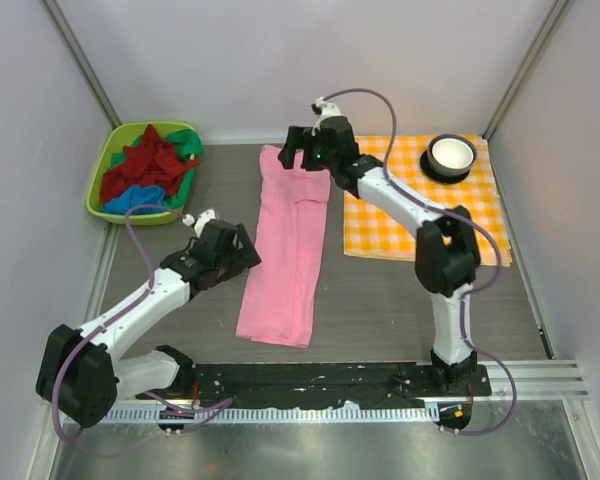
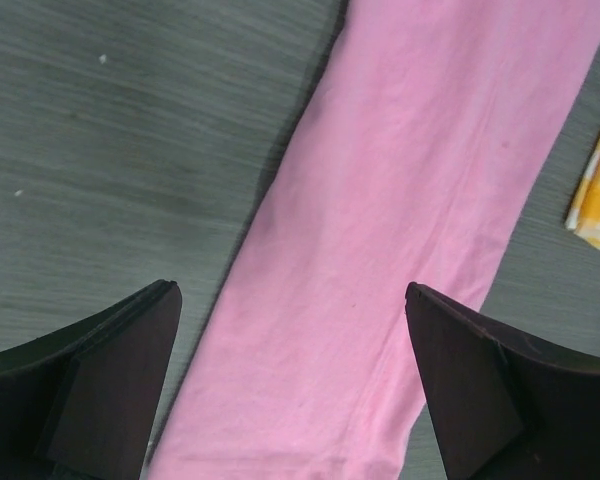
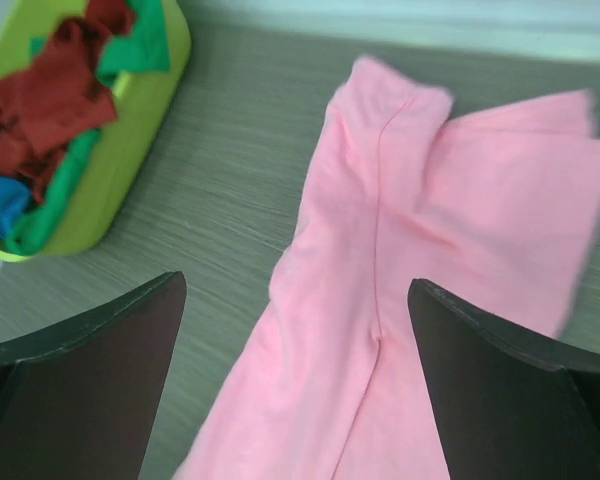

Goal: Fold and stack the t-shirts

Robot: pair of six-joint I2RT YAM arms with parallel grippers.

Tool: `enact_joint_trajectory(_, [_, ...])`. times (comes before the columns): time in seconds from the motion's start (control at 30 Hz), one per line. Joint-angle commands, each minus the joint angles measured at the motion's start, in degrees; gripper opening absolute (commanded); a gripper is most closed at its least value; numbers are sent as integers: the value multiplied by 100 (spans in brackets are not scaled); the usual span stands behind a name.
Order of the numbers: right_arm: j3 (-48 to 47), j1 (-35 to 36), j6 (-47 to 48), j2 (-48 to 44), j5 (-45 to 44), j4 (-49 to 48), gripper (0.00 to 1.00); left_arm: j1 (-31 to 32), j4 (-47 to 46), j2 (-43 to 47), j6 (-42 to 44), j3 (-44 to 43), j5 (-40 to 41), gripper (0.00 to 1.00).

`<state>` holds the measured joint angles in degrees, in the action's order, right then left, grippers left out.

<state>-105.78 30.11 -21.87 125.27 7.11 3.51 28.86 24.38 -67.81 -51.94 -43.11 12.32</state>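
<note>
My left pincer [image 2: 290,300] and right pincer [image 3: 295,290] gaping empty by the lengthwise-folded pink t-shirt [image 1: 285,250], I'd next pinch its far edge to fold crosswise.

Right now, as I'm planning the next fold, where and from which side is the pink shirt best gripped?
Probably at its far end, from above: the pink shirt lies flat as a long narrow strip, and the open right gripper hangs over that end.

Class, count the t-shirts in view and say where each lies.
4: the pink t-shirt lies flat on the table; the red t-shirt, green t-shirt and blue t-shirt are heaped in the green basket. More may be hidden there.
</note>
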Motion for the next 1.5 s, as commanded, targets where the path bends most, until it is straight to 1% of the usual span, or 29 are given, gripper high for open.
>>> enact_joint_trajectory(0.0, [1273,477,254,-2037,-1955,403,100,-30,742,426,-44,416,148,100])
enact_joint_trajectory(0.03, [1592,600,192,-2259,-2429,692,100,-30,804,566,-53,496,105,100])
enact_joint_trajectory(0.07, [1900,819,-87,-2497,-2652,808,100,-30,901,637,-70,575,43,100])
enact_joint_trajectory(0.1, [2468,917,-237,-2873,-2819,957,100,-30,954,716,-157,715,-18,100])
enact_joint_trajectory(0.17, [3130,1250,-519,-3323,-2987,1099,100,-21,937,1014,-211,926,-282,100])
enact_joint_trajectory(0.2, [3795,1382,-842,-3534,-3127,1117,97,-21,937,1111,-289,1119,-352,100])
enact_joint_trajectory(0.23, [4097,1549,-985,-3962,-3233,1143,95,-21,919,1199,-299,1217,-605,100])
enact_joint_trajectory(0.3, [4781,1935,-1527,-4273,-3532,1336,93,-21,884,1463,-360,1480,-844,100])
enact_joint_trajectory(0.37, [5109,2191,-1951,-4607,-3699,1739,89,-21,875,1682,-466,1647,-1151,100])
enact_joint_trajectory(0.4, [5398,2523,-2101,-4695,-3761,1845,84,-21,875,1910,-501,1805,-1213,100])
enact_joint_trajectory(0.43, [5514,2683,-2459,-4827,-3831,2038,84,-21,867,2034,-579,1885,-1214,100])
enact_joint_trajectory(0.47, [5620,2859,-2637,-4872,-3927,2153,84,-21,832,2131,-606,1955,-1440,100])
enact_joint_trajectory(0.5, [5821,3026,-2786,-4898,-3963,2293,82,-21,831,2306,-633,2086,-1477,100])
enact_joint_trajectory(0.53, [5918,3297,-3232,-4924,-4007,2373,81,-21,823,2360,-650,2140,-1539,100])
enact_joint_trajectory(0.57, [6006,3413,-3393,-4942,-4007,2417,79,-21,753,2404,-668,2193,-1678,100])
enact_joint_trajectory(0.67, [6437,3800,-4015,-5012,-4069,2392,78,-12,691,2334,-624,2342,-1829,100])
enact_joint_trajectory(0.87, [6710,4380,-4641,-5057,-4139,2128,78,5,489,2018,-536,2430,-1864,100])
enact_joint_trajectory(1.07, [6807,4574,-5072,-4934,-4016,2101,76,49,287,1658,-484,2606,-1970,99])
enact_joint_trajectory(1.3, [6886,4627,-5257,-5012,-4025,2118,74,111,207,1718,-519,2773,-2005,99])
enact_joint_trajectory(1.33, [6886,4627,-5284,-5030,-4034,2136,73,137,225,1771,-536,2799,-2014,96])
enact_joint_trajectory(1.37, [6904,4627,-5284,-5091,-4034,2136,73,155,234,1815,-597,2860,-2040,88])
enact_joint_trajectory(1.43, [6895,4627,-5310,-5153,-4034,2233,73,164,269,1982,-668,2931,-2066,82])
enact_joint_trajectory(1.47, [6912,4627,-5310,-5240,-4034,2242,73,164,295,2034,-712,2975,-2084,74])
